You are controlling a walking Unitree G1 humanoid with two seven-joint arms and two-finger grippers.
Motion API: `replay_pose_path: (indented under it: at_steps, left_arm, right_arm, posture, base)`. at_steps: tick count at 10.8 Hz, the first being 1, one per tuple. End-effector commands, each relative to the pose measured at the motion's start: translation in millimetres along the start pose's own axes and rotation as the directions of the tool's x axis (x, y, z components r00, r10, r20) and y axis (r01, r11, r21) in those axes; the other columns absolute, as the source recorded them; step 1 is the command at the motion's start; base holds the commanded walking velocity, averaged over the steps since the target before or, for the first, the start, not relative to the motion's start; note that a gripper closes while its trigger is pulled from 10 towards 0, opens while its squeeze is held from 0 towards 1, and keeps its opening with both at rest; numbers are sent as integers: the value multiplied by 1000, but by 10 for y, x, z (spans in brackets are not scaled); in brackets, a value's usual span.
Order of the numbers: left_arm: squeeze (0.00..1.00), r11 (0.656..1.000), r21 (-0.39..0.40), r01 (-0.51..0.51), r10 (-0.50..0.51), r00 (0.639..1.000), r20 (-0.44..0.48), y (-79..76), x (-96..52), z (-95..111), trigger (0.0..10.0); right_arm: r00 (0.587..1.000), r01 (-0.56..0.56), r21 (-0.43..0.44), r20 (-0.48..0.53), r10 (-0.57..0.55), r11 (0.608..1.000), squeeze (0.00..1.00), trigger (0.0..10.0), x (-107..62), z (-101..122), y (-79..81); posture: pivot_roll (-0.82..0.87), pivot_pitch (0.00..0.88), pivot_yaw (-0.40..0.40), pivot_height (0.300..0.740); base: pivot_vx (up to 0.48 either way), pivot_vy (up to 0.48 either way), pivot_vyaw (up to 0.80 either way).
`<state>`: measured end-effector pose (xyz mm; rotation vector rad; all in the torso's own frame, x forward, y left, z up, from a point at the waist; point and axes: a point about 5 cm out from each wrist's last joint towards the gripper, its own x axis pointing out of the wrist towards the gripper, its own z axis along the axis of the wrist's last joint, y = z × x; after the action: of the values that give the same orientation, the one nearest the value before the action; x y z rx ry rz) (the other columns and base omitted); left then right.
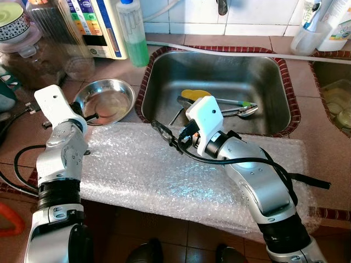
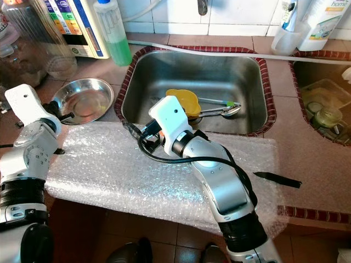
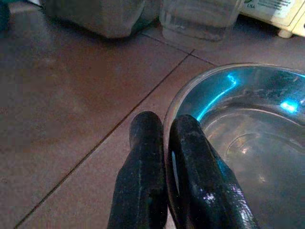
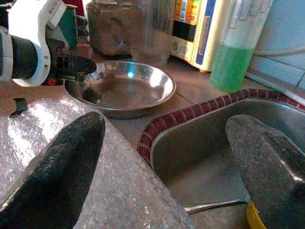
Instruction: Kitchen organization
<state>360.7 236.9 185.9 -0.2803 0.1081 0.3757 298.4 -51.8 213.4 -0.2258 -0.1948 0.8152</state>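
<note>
The left gripper (image 3: pixel 164 143) pinches the near rim of the steel bowl (image 1: pixel 107 101), which sits on the tiled counter (image 1: pixel 118 68) just beside the sink (image 1: pixel 274 76). The right gripper (image 4: pixel 167 157), fingers spread wide, hovers over the sink's front edge above the bubble wrap (image 1: pixel 137 170). Utensils, seemingly tongs (image 1: pixel 233 107), lie inside the sink.

A reddish-brown tiled counter (image 1: pixel 321 148) meets a white tiled wall (image 1: pixel 258 13). Below, what appears to be dark tiled floor (image 1: pixel 181 233).
</note>
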Motion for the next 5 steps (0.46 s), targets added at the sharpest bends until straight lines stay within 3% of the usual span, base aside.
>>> replay_pose_path:
  at_steps: [1, 3, 5]
  left_arm:
    - [0, 1000, 6, -23, 23, 999, -48, 85, -11, -116, 0]
    - [0, 1000, -4, -6, 6, 998, -58, 63, -20, -130, 0]
    - [0, 998, -67, 7, -7, 1000, -3, 32, -38, -36, 0]
  right_arm:
    - [1000, -17, -10, 10, 17, 1000, 784, 10000, 20, 22, 15]
    - [1000, -14, -13, 8, 14, 1000, 784, 10000, 20, 19, 0]
    - [1000, -10, -15, 8, 11, 1000, 784, 10000, 18, 17, -10]
  posture:
    - [-94, 204, 97, 740]
    - [-94, 205, 97, 740]
    - [-96, 208, 97, 740]
  base:
    - [0, 0, 0]
    - [0, 0, 0]
    - [0, 0, 0]
